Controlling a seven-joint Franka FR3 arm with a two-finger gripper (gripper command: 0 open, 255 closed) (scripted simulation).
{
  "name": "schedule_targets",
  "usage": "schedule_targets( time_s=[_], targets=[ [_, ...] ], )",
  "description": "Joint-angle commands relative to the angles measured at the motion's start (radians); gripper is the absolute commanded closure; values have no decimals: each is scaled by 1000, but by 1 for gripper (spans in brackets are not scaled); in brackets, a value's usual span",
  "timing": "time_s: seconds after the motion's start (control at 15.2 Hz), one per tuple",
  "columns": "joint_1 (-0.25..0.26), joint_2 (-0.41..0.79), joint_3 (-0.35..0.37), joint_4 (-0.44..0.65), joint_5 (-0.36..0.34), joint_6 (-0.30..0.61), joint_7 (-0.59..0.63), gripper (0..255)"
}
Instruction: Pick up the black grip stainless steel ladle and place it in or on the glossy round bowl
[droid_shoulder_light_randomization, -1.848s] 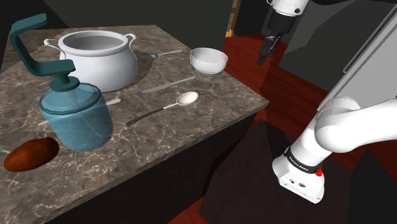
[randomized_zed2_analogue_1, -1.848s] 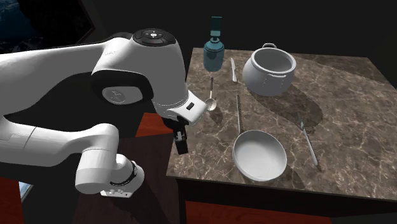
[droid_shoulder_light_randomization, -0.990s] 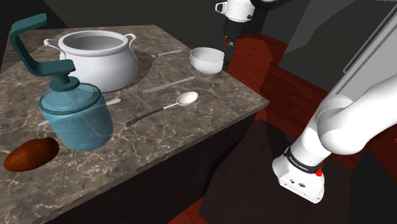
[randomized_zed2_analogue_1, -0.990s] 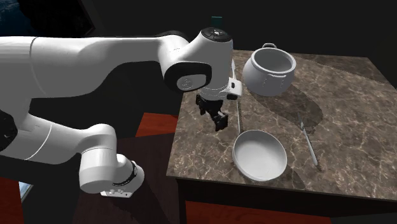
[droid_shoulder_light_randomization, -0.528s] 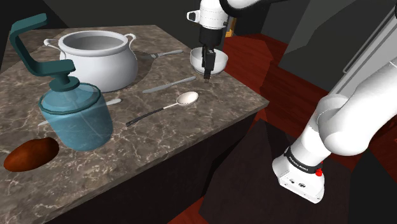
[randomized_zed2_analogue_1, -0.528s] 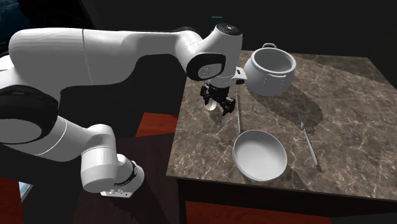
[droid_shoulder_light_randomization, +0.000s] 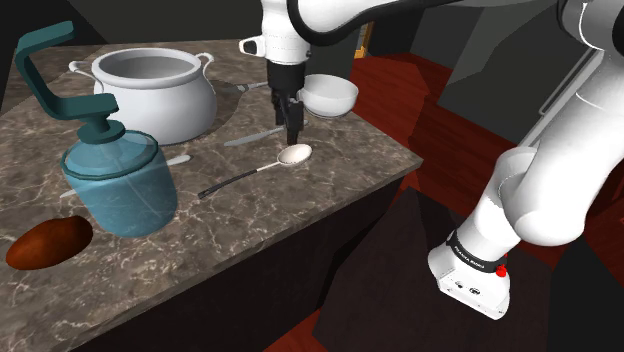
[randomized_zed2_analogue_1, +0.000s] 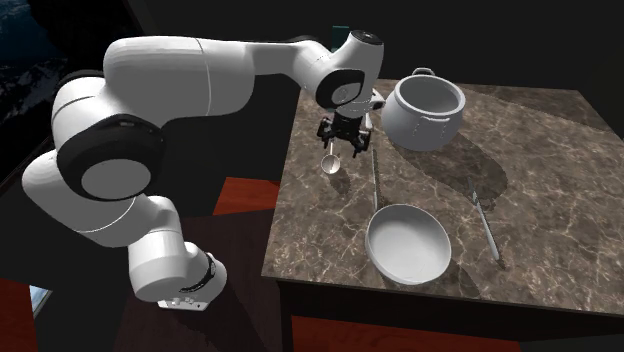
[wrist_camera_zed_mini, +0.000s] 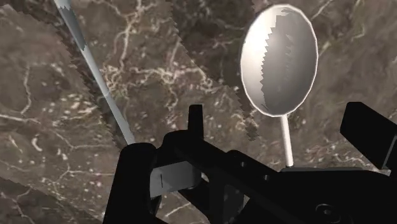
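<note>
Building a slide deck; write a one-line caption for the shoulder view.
White Franka arm hangs its open black tool over the ladle on a dark veined counter, round bowl just beyond.

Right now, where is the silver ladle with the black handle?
Shoulder view: ladle lies near the brown marbled table's right edge, beside the grey knife.

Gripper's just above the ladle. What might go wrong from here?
1. The open gripper hovers over the ladle near its scoop end, not over the black handle. A grasp on the thin neck may slip, or leave the long handle swinging.
2. The knife lies close beside the scoop, so a finger could clip it on the way down.
</note>
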Motion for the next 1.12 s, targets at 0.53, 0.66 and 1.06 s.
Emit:
schedule_targets(
  time_s=[0.53, 0.66, 1.06],
  targets=[
    [64, 159, 66, 109, -1, 17, -129, 0],
    [65, 163, 67, 87, -2, 44, -128, 0],
    [66, 169, 67, 59, -3, 77, -128, 0]
  ],
)
